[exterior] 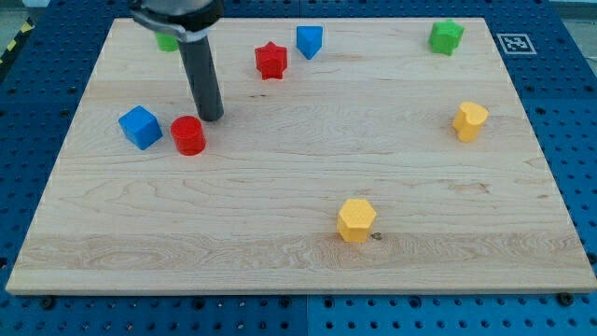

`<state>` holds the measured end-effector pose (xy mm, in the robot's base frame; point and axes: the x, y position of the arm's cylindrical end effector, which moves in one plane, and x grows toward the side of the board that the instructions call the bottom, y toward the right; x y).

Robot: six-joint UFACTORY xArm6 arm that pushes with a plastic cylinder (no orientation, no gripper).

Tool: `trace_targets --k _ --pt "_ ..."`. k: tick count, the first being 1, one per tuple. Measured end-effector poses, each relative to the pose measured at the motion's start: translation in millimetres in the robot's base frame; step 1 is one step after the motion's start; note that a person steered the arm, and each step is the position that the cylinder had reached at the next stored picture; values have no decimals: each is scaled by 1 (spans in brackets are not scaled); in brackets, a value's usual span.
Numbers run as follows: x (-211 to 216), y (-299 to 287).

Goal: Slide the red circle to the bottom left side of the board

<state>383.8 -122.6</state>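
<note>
The red circle [188, 135] lies on the wooden board [298, 243] at the view's left, about midway down. My tip [212, 118] stands just to its upper right, close to it; I cannot tell if it touches. A blue cube [140, 127] sits just left of the red circle. The rod rises from the tip toward the view's top left.
A red star [270, 61] and a blue block [309, 41] lie near the top middle. A green block [168, 41] is partly hidden behind the rod; another green block [446, 37] is top right. A yellow block [470, 121] sits right, a yellow hexagon [356, 220] lower middle.
</note>
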Motion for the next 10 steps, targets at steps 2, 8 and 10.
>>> trace_targets --k 2,8,10 --pt "24 -11" --pt "162 -58" --pt "113 -40"
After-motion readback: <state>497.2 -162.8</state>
